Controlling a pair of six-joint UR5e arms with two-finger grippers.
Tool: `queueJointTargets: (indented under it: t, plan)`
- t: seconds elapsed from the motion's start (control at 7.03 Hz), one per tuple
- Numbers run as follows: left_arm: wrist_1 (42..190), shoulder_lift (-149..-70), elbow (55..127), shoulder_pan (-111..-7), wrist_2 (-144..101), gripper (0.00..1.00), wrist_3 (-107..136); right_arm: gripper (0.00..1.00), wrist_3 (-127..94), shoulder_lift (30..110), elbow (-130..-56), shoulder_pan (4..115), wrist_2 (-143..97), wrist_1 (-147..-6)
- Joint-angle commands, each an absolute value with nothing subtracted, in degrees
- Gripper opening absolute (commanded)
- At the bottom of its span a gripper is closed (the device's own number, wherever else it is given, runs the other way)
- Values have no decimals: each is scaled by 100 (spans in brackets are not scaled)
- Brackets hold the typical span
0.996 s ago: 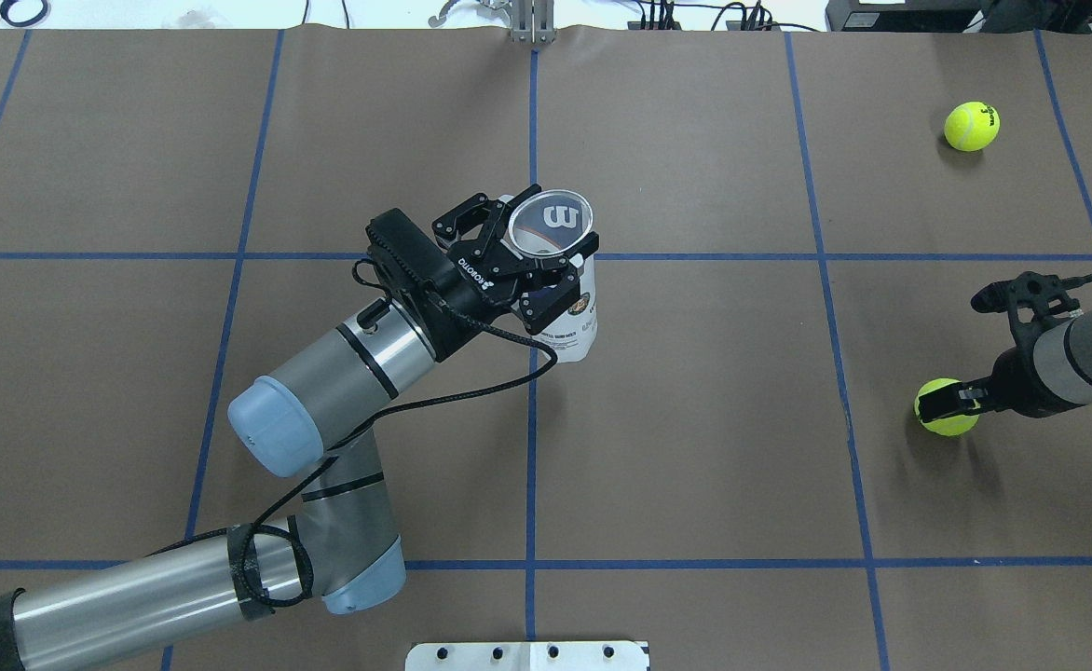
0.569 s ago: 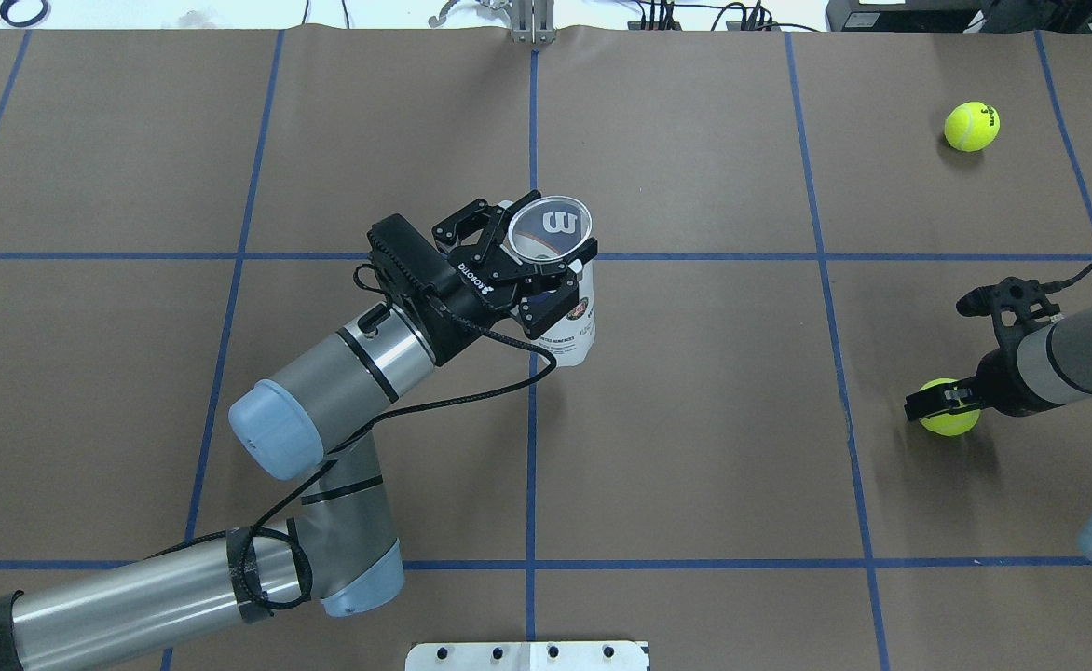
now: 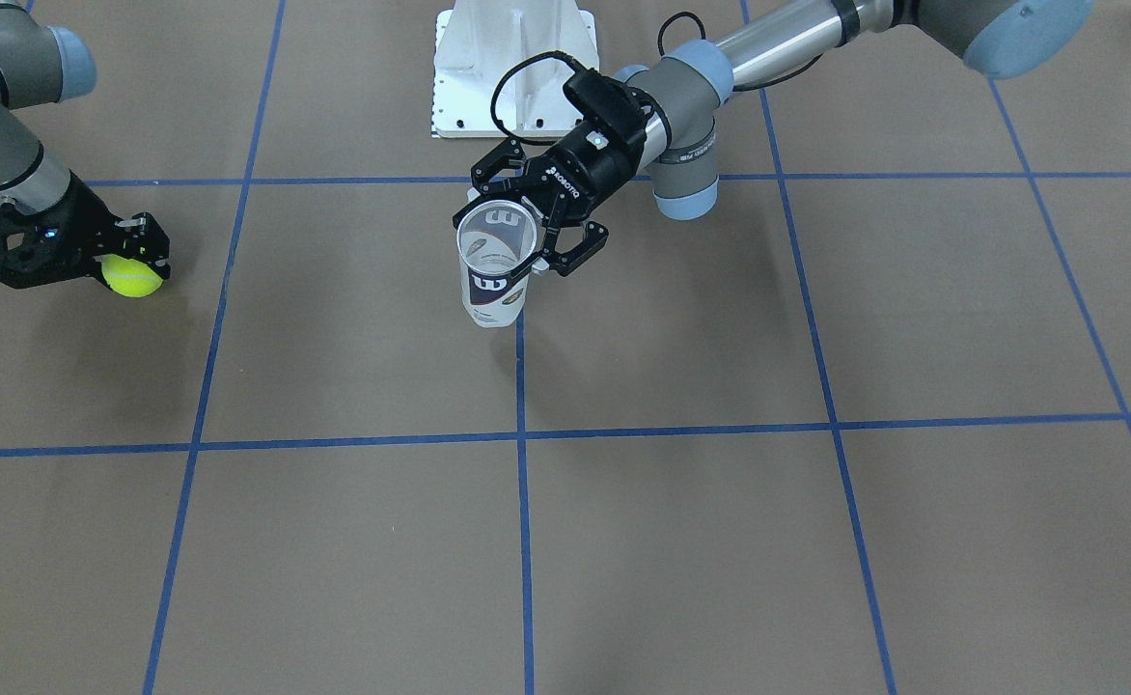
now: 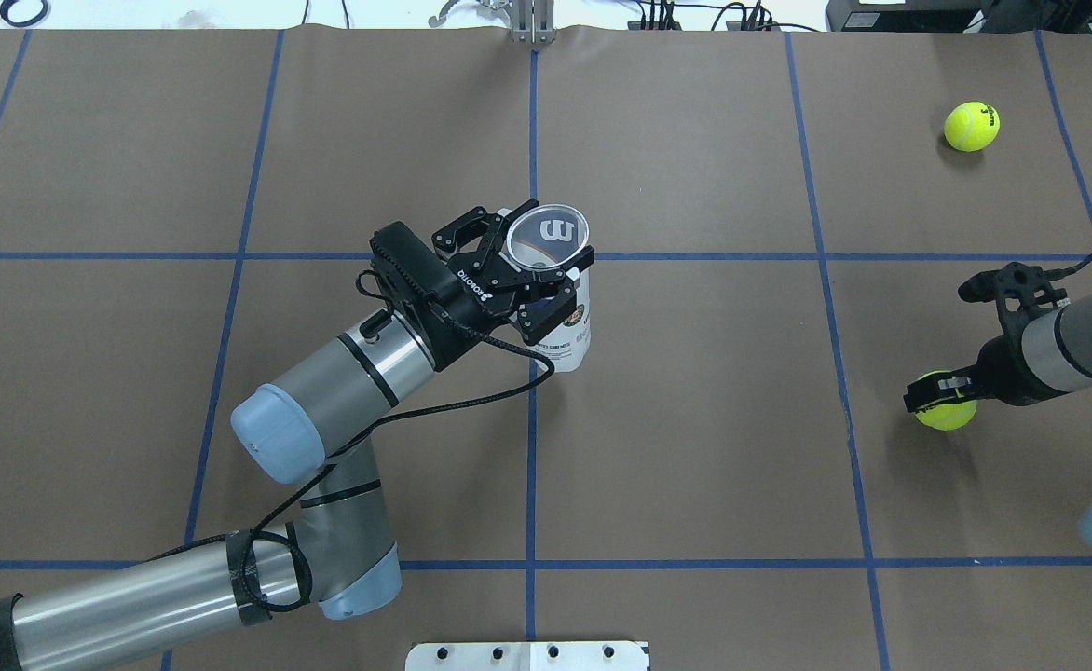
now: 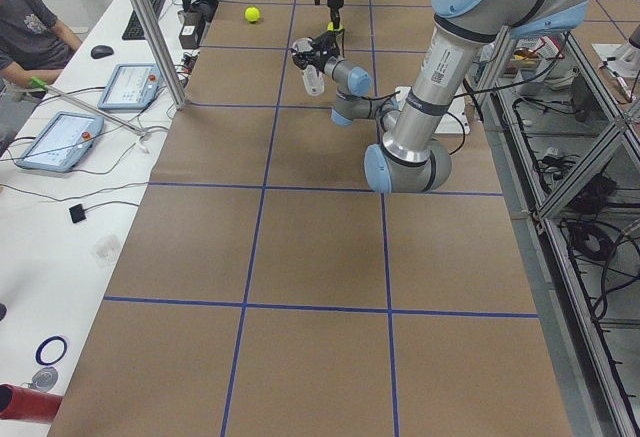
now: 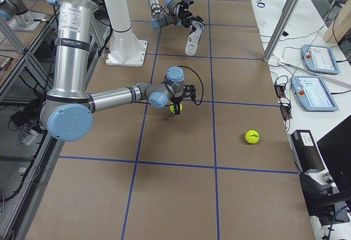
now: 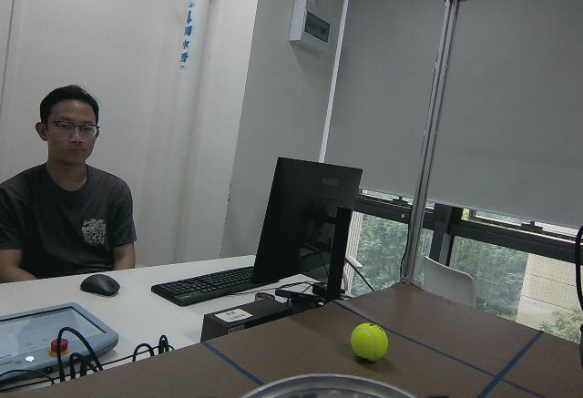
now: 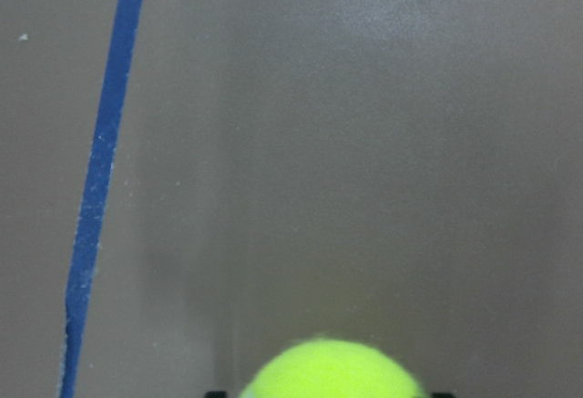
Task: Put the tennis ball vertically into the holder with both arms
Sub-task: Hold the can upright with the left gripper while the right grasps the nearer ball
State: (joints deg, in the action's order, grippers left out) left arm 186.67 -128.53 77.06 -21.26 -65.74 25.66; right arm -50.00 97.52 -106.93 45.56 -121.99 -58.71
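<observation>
The brown paper worktop (image 4: 695, 447) is gridded with blue tape. My left end effector (image 4: 553, 247) is clamped round the clear plastic tennis-ball can (image 3: 494, 290), which is roughly upright with its mouth empty. My right end effector (image 4: 939, 399) pinches the fuzzy yellow-green tennis ball (image 4: 948, 416), well apart from the can. Both grasps look made; carrying the ball over and dropping it in are not yet done.

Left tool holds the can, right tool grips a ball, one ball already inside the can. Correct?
No: the holder is empty; the overhead view shows no ball through its open mouth. The left tool holds it, the right tool grips the tennis ball.
</observation>
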Motion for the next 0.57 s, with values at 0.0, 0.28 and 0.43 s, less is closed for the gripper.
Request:
queueJointTargets:
  t: [0.0, 0.28, 0.43]
  plan:
    - [18990, -12753, 7516, -2048, -6574, 77, 2558, 0, -5010, 9163, -11528, 4912, -12516, -7462]
    - [19264, -12770, 7348, -2039, -6565, 77, 2331, 0, -5036, 8021, -11768, 4939, -12516, -9098]
    - [19353, -12779, 7339, -2022, -6565, 77, 2233, 0, -5088, 7459, -11821, 4939, -12507, -9749]
